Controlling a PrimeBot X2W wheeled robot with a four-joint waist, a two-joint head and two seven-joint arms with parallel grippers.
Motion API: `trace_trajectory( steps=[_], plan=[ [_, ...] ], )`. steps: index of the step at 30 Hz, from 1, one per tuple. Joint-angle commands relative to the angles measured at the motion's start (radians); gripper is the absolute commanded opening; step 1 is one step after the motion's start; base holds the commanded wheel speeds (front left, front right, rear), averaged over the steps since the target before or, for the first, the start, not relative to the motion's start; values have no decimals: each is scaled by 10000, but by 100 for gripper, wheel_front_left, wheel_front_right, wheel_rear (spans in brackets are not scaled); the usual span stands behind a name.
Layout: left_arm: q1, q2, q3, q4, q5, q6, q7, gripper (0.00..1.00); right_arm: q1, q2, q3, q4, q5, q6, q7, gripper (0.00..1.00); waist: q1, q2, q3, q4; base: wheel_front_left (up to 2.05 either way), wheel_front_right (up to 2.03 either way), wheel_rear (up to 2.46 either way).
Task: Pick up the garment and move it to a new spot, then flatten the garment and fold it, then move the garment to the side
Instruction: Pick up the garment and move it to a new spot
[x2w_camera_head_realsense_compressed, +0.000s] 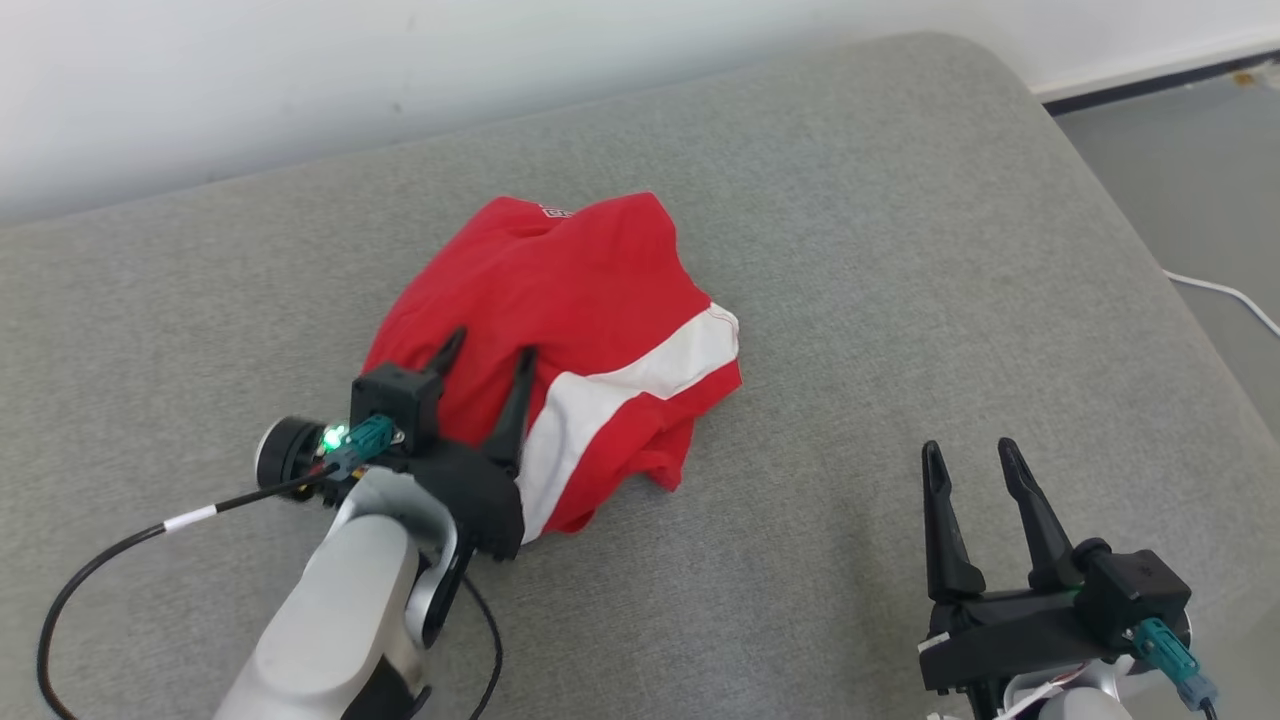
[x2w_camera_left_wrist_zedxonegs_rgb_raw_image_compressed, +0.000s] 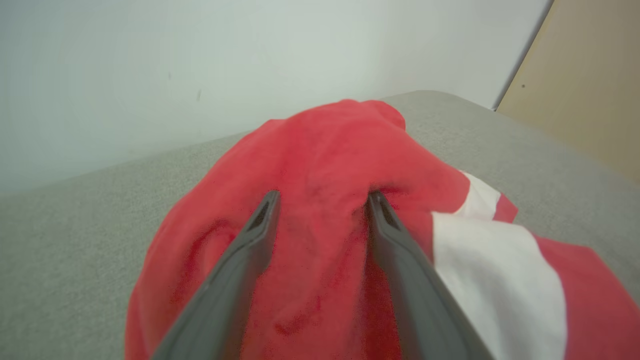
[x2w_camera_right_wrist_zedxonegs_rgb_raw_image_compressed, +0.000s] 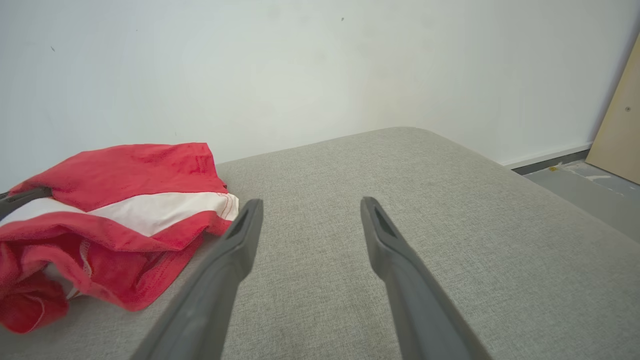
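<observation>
The pale forearm (x2w_camera_head_realsense_compressed: 340, 600) of the left arm lies nearest in the head view, rising from the bottom edge with a black cable (x2w_camera_head_realsense_compressed: 100, 560) looping off its wrist and a small green light (x2w_camera_head_realsense_compressed: 333, 436) glowing there. Ahead of it the left gripper (x2w_camera_head_realsense_compressed: 491, 345) reaches onto the near left part of the garment (x2w_camera_head_realsense_compressed: 590, 300), its jaws standing apart, with both dark fingers lying over the red cloth and not pinching it. The garment is a crumpled red heap with a white band (x2w_camera_head_realsense_compressed: 640, 375) across its near right side. It sits about mid-way across the grey padded surface (x2w_camera_head_realsense_compressed: 900, 250), left of centre in the view. The right gripper (x2w_camera_head_realsense_compressed: 970, 448) hangs at the lower right, well apart from the garment, jaws spread and empty. Beyond the surface's rounded far corner are a white wall (x2w_camera_head_realsense_compressed: 300, 80), grey floor (x2w_camera_head_realsense_compressed: 1180, 180) and a white cord (x2w_camera_head_realsense_compressed: 1225, 292).

In the left wrist view the left gripper (x2w_camera_left_wrist_zedxonegs_rgb_raw_image_compressed: 324, 196) has its two fingers splayed, with the red garment (x2w_camera_left_wrist_zedxonegs_rgb_raw_image_compressed: 325, 145) bulging up between and beyond them. The right fingertip presses into a fold. The white band (x2w_camera_left_wrist_zedxonegs_rgb_raw_image_compressed: 500, 280) runs just beside that finger. A tan board (x2w_camera_left_wrist_zedxonegs_rgb_raw_image_compressed: 585, 85) stands at the upper right.

In the right wrist view the right gripper (x2w_camera_right_wrist_zedxonegs_rgb_raw_image_compressed: 311, 201) holds its jaws wide over bare grey surface (x2w_camera_right_wrist_zedxonegs_rgb_raw_image_compressed: 450, 210). The garment (x2w_camera_right_wrist_zedxonegs_rgb_raw_image_compressed: 125, 170) lies to the left, near the left finger but apart from it.
</observation>
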Motion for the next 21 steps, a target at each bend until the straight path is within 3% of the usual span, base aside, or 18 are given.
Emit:
trace_trajectory(
  steps=[1,9,21],
  plan=[
    [-186,-73,-40,-21,13,-25,-153,100,92,4,-35,13,-37,34,-11,100,-1,0,-162,208,0,0,0],
    [37,-308,-306,-709,91,98,-608,100,451,6,-99,122,-8,34,-11,100,-1,0,-759,841,0,0,0],
    [2662,513,-676,-1970,-169,350,265,100,560,4,-124,73,107,34,-11,100,-1,0,-618,1096,0,0,0]
  ],
)
